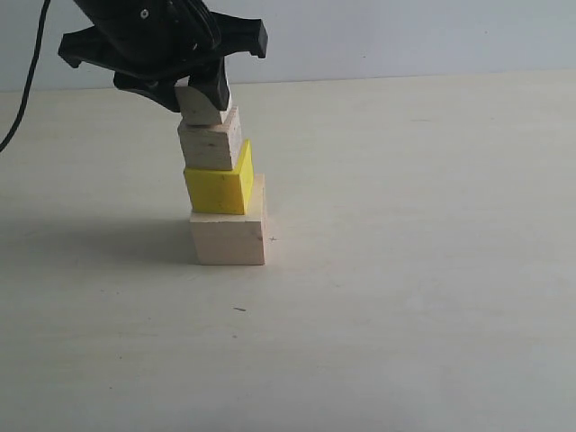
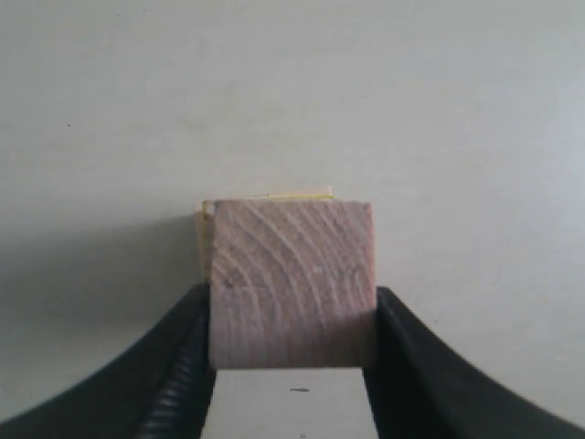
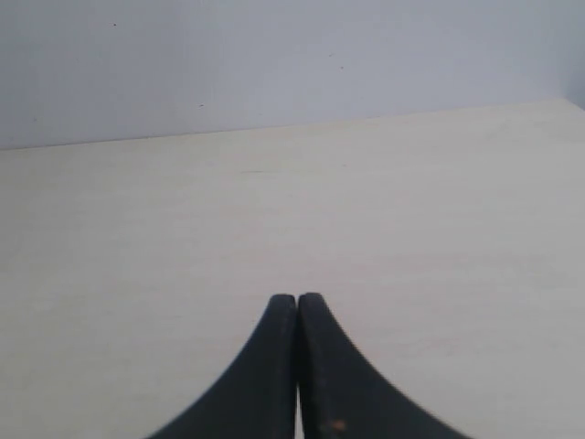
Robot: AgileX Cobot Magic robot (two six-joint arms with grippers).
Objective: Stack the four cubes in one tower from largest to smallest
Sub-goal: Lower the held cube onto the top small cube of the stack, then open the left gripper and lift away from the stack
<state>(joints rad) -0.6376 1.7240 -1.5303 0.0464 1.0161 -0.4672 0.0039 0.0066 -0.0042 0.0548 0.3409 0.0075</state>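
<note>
In the exterior view the tower stands left of centre: the large pale wood cube [image 1: 228,236] at the bottom, the yellow cube [image 1: 219,186] on it, then the medium-small wood cube [image 1: 210,141]. The smallest wood cube [image 1: 200,102] sits at the top, tilted, between the fingers of my left gripper [image 1: 193,90], which is shut on it. The left wrist view shows that cube's grain face [image 2: 292,282] clamped between both black fingers, with a yellow edge [image 2: 274,196] behind it. My right gripper [image 3: 297,300] is shut and empty over bare table, out of the exterior view.
The pale table [image 1: 414,270] stretches around the tower to a light wall at the back. A black cable [image 1: 27,81] hangs at the far left. A small dark speck [image 1: 239,310] lies in front of the tower.
</note>
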